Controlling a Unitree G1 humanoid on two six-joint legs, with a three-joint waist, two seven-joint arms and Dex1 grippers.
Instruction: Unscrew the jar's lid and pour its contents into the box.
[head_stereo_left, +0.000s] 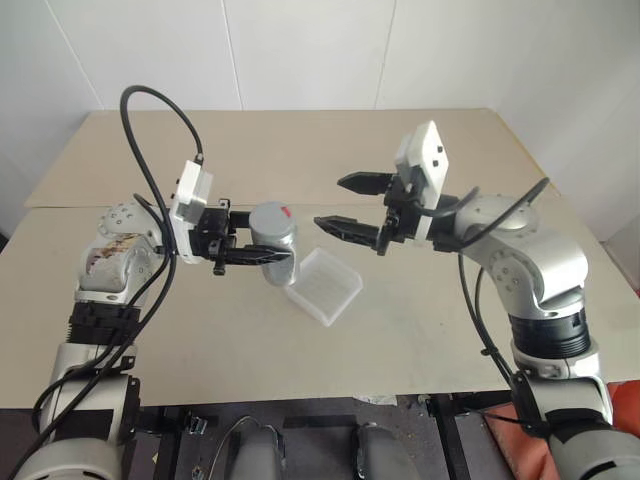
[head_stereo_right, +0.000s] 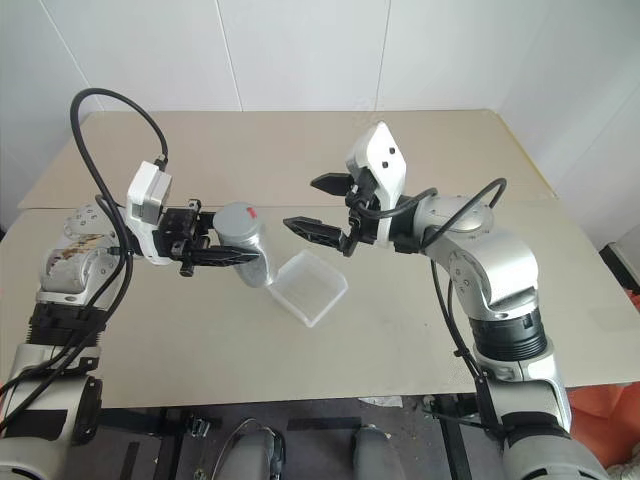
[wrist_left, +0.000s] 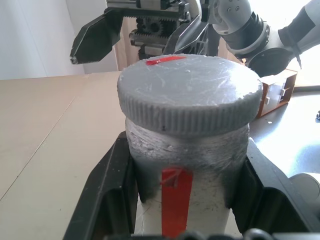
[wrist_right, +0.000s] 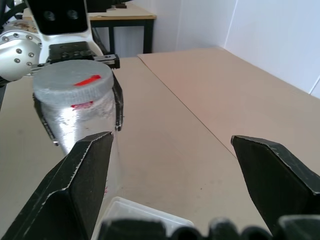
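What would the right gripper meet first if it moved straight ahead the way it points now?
Probably the jar, near its lid, held by the left gripper. The open right gripper points toward it, though the line may pass slightly beside it.

Plain lab or test room, bare white panelled walls (head_stereo_left: 300, 50) at twelve o'clock, two beige tabletop boards (head_stereo_left: 300, 150) butted together, dark-framed desk (wrist_right: 115, 20) against the wall, small orange-brown box (wrist_left: 277, 92) on a grey surface
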